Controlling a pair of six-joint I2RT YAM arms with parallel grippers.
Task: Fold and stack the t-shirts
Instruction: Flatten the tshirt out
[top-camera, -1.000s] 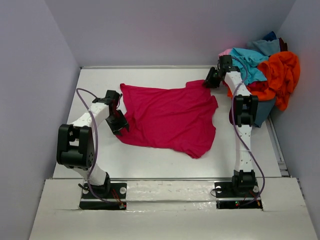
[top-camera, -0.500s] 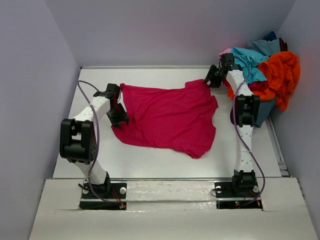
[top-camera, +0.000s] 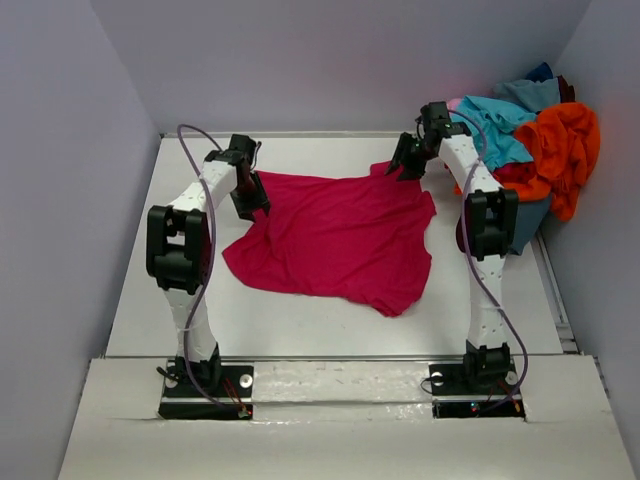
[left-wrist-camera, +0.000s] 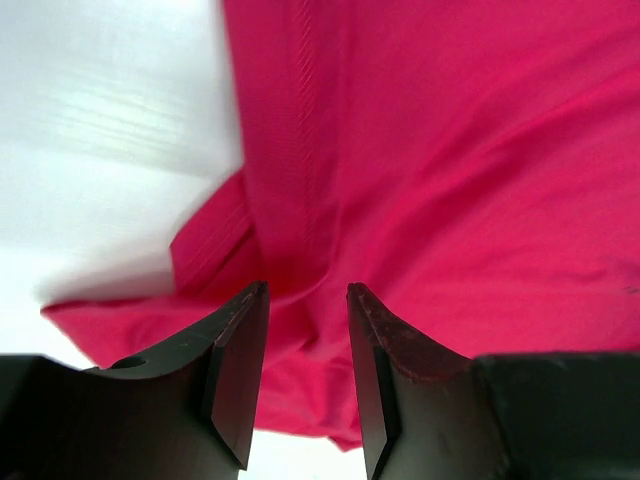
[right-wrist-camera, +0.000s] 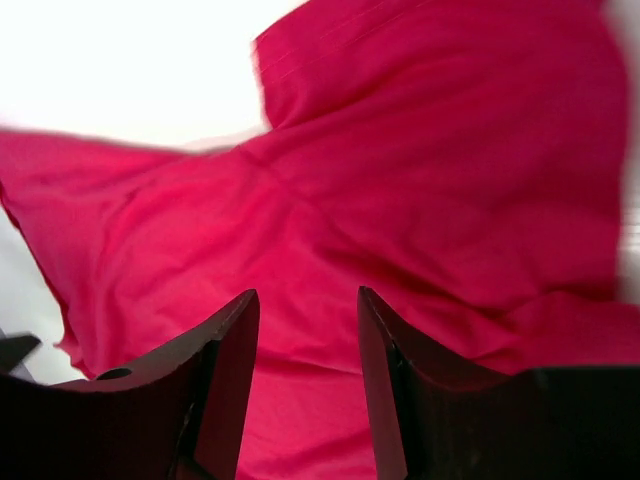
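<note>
A crimson-magenta t-shirt lies spread and rumpled on the white table. My left gripper hovers over its far left corner. In the left wrist view the left gripper is open, with the shirt's cloth and a hemmed fold below the gap. My right gripper is over the shirt's far right corner by a sleeve. In the right wrist view the right gripper is open above the cloth. Neither gripper holds anything.
A heap of other t-shirts sits at the back right: orange, turquoise, dark blue, a bit of pink. Grey walls close in the white table on three sides.
My left gripper has moved from the shirt's left edge up to its far left corner. My right gripper has shifted slightly left. The shirt's lower left edge has shifted outward.
</note>
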